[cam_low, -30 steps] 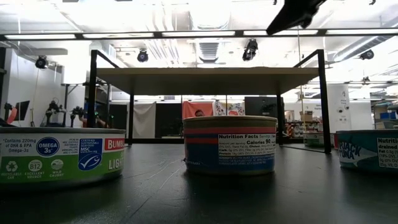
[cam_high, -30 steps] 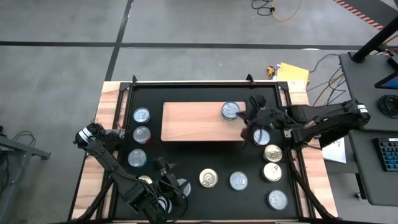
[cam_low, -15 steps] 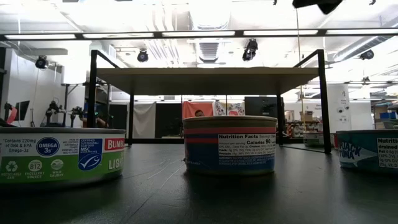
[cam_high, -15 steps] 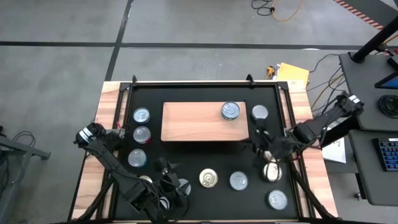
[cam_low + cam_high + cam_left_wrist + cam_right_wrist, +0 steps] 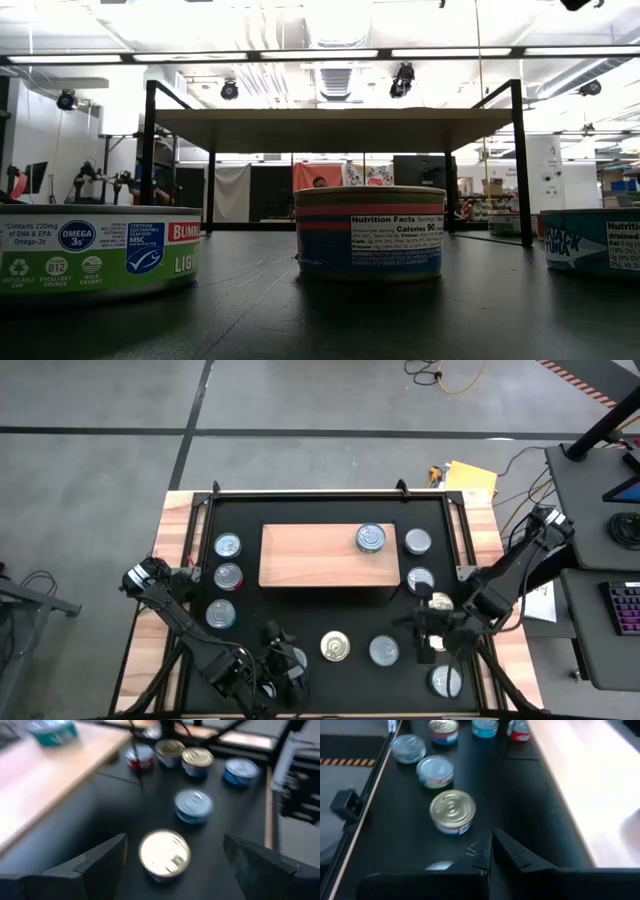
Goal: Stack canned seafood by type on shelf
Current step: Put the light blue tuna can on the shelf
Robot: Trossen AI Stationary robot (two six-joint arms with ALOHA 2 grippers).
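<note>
Low view: nearest tin (image 5: 98, 250) labelled "OMEGA 3s", "MSC", "WILD CAUGHT", green band; middle tin (image 5: 370, 232) printed "Nutrition Facts", "Calories 90", red and blue bands; third tin (image 5: 592, 241) teal, cut off at the frame edge.

Shelf (image 5: 310, 557): flat light-wood board on the black matte surface (image 5: 320, 622); one silver-lidded can (image 5: 371, 538) on its right end. Remaining short round cans scattered on the mat around it, including a gold-lidded can (image 5: 335, 647) in front.

Left end effector (image 5: 172, 865): fingers spread, empty, near front edge, facing the gold-lidded can. Right end effector (image 5: 490, 851): fingers pressed together, empty, over right-front cans.

Yellow pad (image 5: 468, 478) and cables beyond the frame.
</note>
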